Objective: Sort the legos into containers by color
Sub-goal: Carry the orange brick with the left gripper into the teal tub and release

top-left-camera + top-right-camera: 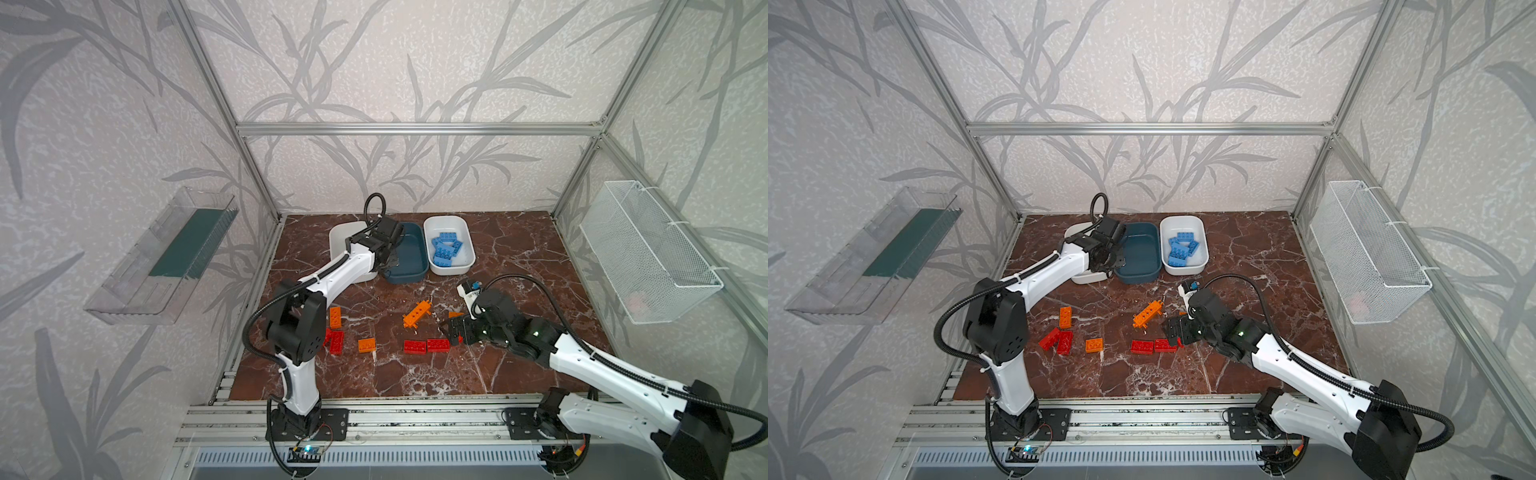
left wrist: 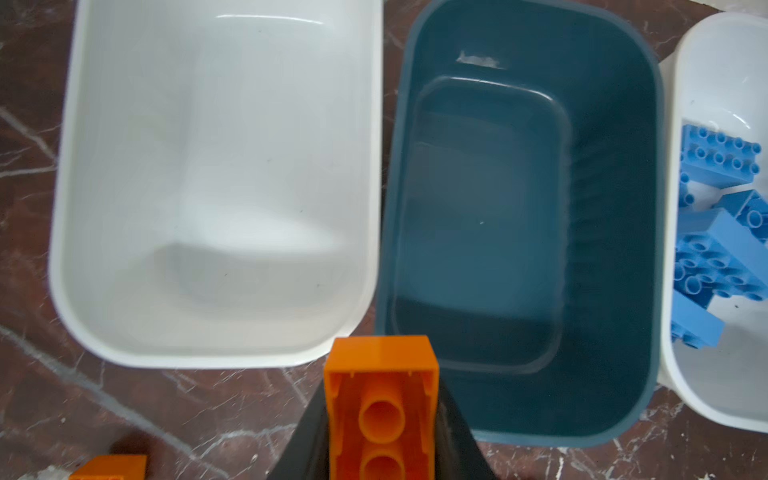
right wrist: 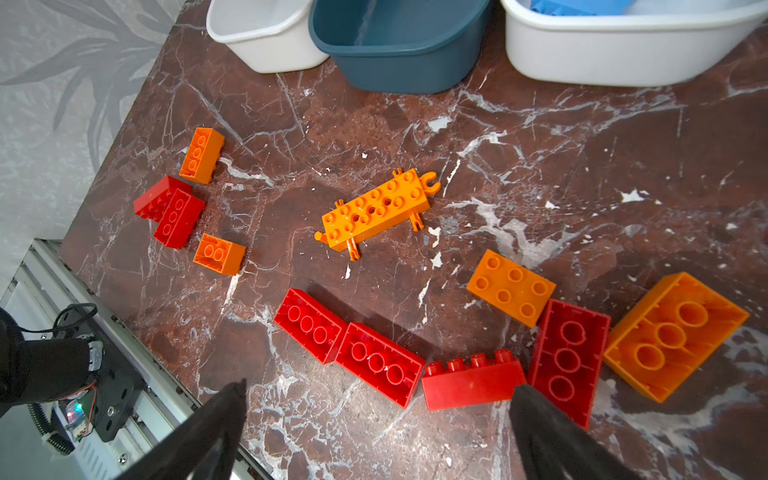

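Three containers stand in a row near the table's [image 1: 519,249] back edge: a white tub [image 2: 220,357], a teal tub [image 2: 615,124] just beside it, and a second white tub [image 1: 468,243] holding the blue legos [image 1: 446,249]. Clamped in the left gripper [image 2: 380,415], an orange brick [image 2: 380,374] shows its hollow underside to the wrist camera and hangs over the near ends of the white tub and teal tub. Red and orange legos [image 3: 307,328] lie scattered across the table's middle and front, the long orange piece [image 1: 417,314] central. Toward the right edge the right gripper [image 3: 379,386] hangs over a curved line of red bricks, jaws spread wide, released
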You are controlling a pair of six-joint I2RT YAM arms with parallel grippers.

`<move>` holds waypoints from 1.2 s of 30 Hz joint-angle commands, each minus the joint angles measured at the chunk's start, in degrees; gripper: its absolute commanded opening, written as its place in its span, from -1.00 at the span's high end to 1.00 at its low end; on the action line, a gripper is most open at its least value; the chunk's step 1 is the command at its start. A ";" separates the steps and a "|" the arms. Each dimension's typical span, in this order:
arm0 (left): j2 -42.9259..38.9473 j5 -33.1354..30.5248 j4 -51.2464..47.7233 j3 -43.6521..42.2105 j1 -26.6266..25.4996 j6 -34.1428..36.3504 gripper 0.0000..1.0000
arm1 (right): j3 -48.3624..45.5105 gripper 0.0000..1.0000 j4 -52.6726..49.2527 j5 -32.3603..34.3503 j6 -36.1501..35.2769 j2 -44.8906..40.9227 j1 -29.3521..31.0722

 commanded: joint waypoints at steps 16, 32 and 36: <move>35.07 7.09 -16.37 49.52 2.02 3.20 0.49 | -3.10 -0.98 0.28 -4.48 -1.64 -1.00 -10.25; 22.07 8.19 -9.21 35.87 2.09 3.58 -0.57 | 0.69 -0.98 1.23 -11.06 -5.06 2.82 -16.01; 5.92 5.12 -0.62 13.04 1.60 3.66 -0.56 | 0.84 -0.98 0.81 -10.82 -5.94 1.03 -15.93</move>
